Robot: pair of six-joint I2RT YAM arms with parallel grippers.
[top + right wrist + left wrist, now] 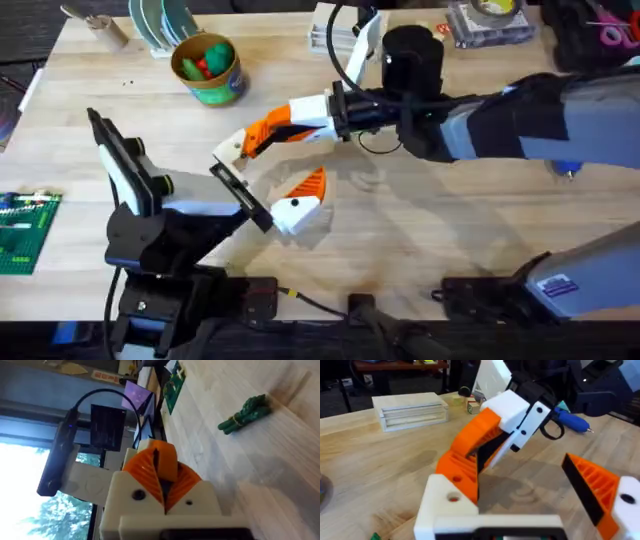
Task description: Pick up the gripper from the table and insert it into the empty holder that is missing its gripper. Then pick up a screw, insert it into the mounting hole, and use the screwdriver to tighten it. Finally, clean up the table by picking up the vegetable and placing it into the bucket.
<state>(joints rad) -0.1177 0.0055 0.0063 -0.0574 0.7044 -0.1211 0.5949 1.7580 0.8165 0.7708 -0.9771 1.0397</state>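
Right gripper point(243, 146) clamping orange gripper point(457, 465)

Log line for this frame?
right gripper: shut on small orange wedge fingertip | left gripper: open | white pointed holder: orange fingertip in it | green toy vegetable: on table

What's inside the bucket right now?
In the overhead view the bucket holds a green toy piece and a red one against its yellow inside. Whatever lies beneath them is covered. The vegetable still lies on the table.
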